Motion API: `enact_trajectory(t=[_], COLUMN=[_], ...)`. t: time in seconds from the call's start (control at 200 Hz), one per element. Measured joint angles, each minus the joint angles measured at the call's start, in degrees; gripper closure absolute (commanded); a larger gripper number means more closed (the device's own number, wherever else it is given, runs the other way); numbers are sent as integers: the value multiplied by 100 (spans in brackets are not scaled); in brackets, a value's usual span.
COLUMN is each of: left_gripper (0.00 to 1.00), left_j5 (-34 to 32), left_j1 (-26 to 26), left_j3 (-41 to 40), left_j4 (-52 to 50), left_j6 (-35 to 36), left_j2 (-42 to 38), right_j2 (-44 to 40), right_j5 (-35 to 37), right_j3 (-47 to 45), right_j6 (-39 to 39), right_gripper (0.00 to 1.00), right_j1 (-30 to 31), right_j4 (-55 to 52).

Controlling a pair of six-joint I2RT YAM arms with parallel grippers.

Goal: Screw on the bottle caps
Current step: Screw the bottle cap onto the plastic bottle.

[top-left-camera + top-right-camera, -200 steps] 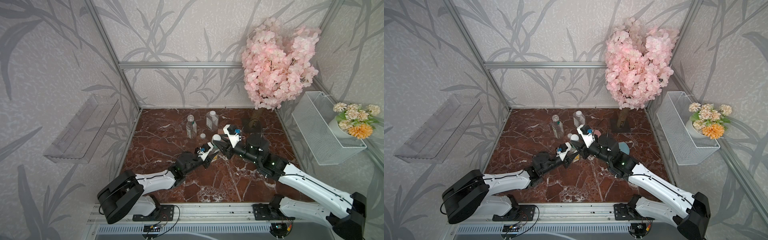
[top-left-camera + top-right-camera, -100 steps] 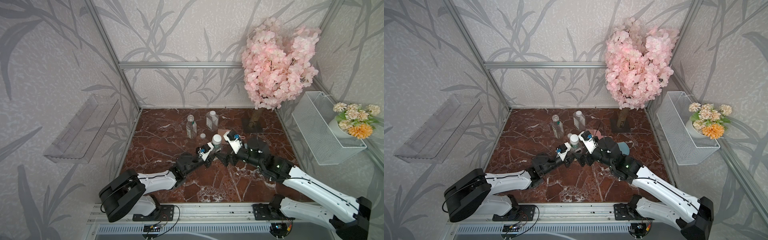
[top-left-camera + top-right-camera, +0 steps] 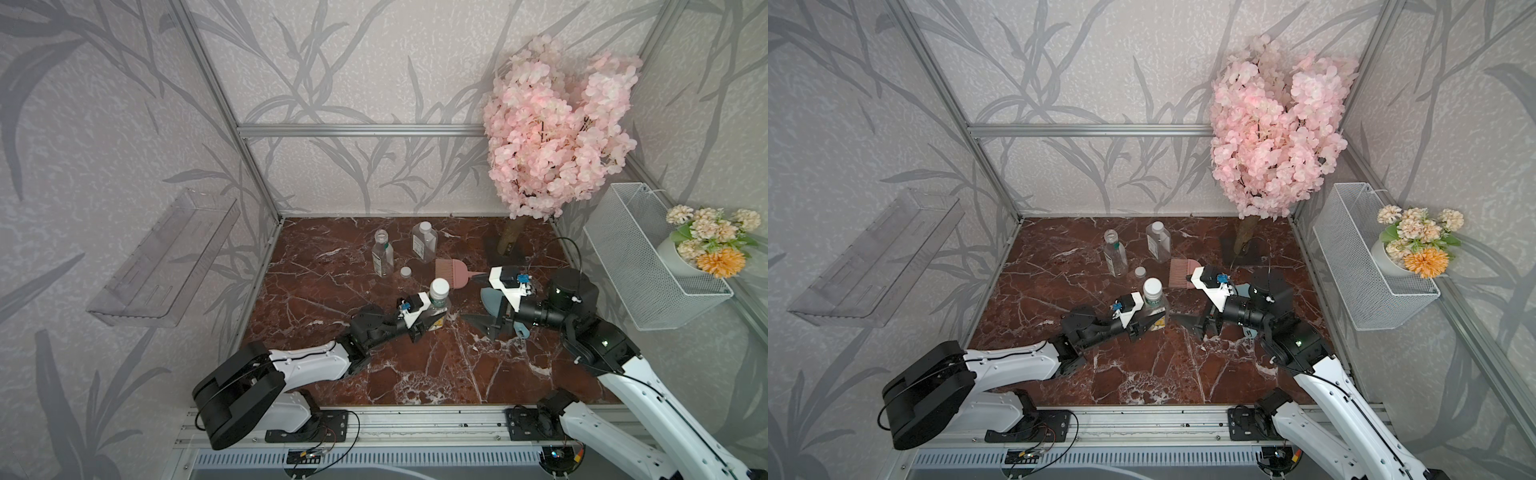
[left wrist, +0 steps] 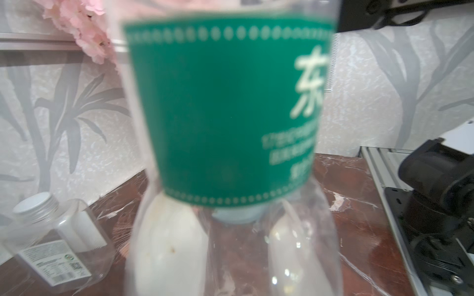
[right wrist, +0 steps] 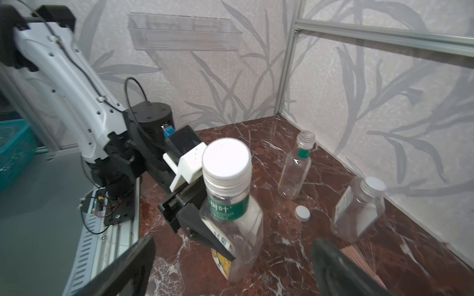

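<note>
Hold left gripper [image 3: 430, 322] clenched on green-label bottle [image 3: 439, 306] mid-table, with white cap [image 3: 439, 287] seated on its neck, and steer wide-open, empty right gripper [image 3: 484, 311] toward that cap.

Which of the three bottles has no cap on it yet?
The round bottle beside the loose cap: its neck is open. The square bottle and the gripped bottle wear white caps.
</note>
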Motion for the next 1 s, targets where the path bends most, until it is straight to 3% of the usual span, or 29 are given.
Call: enact_trajectory(t=[0.155, 0.35, 1.0], left_gripper=[80, 80, 80], left_j5=[494, 793, 1021], left_j1=[0, 0, 0], left_j3=[0, 0, 68], left_j4=[-42, -118, -149], left_j6=[-59, -129, -205], left_j2=[-28, -70, -92], right_j2=[667, 1279, 1703], right_j5=[-1132, -1836, -1908], right_j3=[442, 713, 811], right_j6=[-275, -463, -1447], right_gripper=[7, 15, 38], right_j1=[-33, -37, 212], right_j4=[422, 774, 533])
